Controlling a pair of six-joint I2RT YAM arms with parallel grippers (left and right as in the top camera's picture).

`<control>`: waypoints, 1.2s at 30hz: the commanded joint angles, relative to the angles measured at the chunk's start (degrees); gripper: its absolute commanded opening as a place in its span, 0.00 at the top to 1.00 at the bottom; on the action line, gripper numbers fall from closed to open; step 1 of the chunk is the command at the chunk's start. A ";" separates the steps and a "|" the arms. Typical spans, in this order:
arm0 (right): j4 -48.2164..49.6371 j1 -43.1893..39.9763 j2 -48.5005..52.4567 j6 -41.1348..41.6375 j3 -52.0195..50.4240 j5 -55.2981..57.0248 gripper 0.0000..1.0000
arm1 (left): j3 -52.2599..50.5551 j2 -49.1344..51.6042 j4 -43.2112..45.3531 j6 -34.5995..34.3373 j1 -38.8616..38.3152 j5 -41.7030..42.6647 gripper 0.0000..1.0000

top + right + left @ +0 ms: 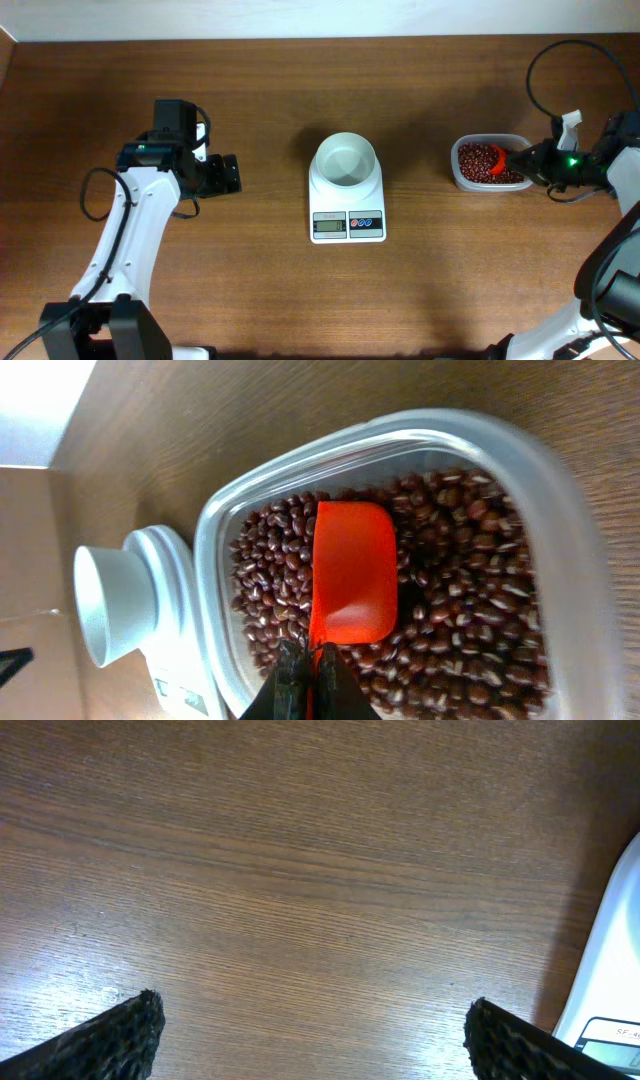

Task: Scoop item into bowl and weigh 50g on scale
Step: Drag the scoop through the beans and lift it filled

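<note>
At the far left the left claw (226,175) hangs released over bare tabletop (260,90), its jaws spread wide and nothing between them, well apart from the work

In the middle the digital kitchen scale (347,205) carries the small white bowl (345,163), which sits squarely on the platform and looks empty; the display is too small to read from above

To the right stands the clear plastic tub (455,170), near the scale but not touching it, holding the heap of dark reddish-brown beans (478,165). The right claw (310,660) is clenched on the narrow handle of a red scoop (350,575), whose broad blade lies on the beans with none showing on its face

So the step in hand appears to be loading the scoop. To do it well, the blade's leading edge should probably dip under the heap and push forward, then tip back level before rising, so the beans settle against the handle end. The lift wants to clear the tub's rim, and the carry to the bowl wants to be slow and level. Modest scoopfuls seem wiser than heaped ones, since the target weight is easy to overshoot
</note>
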 commanded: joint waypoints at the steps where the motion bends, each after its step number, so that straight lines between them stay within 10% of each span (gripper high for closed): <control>1: 0.15 0.26 0.70 -0.68 -0.90 -4.63 0.96 | 0.83 -0.02 -0.07 0.55 0.13 -0.20 0.01; 36: -7.21 -10.58 1.29 -0.61 -1.75 -20.15 0.96 | 0.83 -0.02 -0.04 0.55 0.13 -0.20 0.01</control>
